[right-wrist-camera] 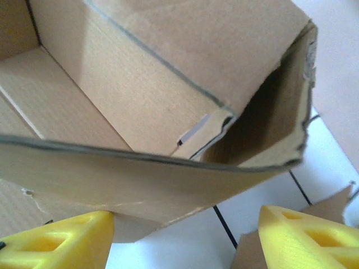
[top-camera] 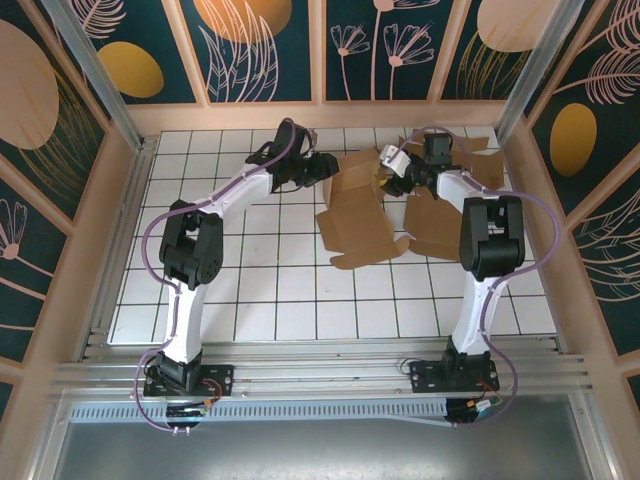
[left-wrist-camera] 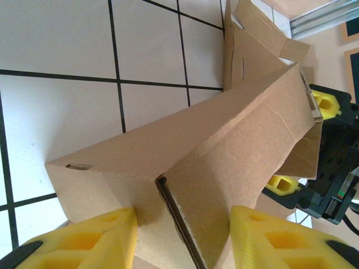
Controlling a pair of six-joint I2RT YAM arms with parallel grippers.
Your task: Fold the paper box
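Paper box point(top-camera: 356, 222) edge within spread left tool point(left-wrist-camera: 182, 227), bare tiles point(top-camera: 300, 295) farther

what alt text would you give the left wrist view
A partly folded cardboard box stands between the left gripper's open yellow fingers, over a white table with black grid lines. The right gripper sits at the box's far end.

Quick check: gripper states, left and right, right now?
Left gripper: open, its fingers straddling a folded flap of the paper box.
Right gripper: open, close against a box wall, gripping nothing.
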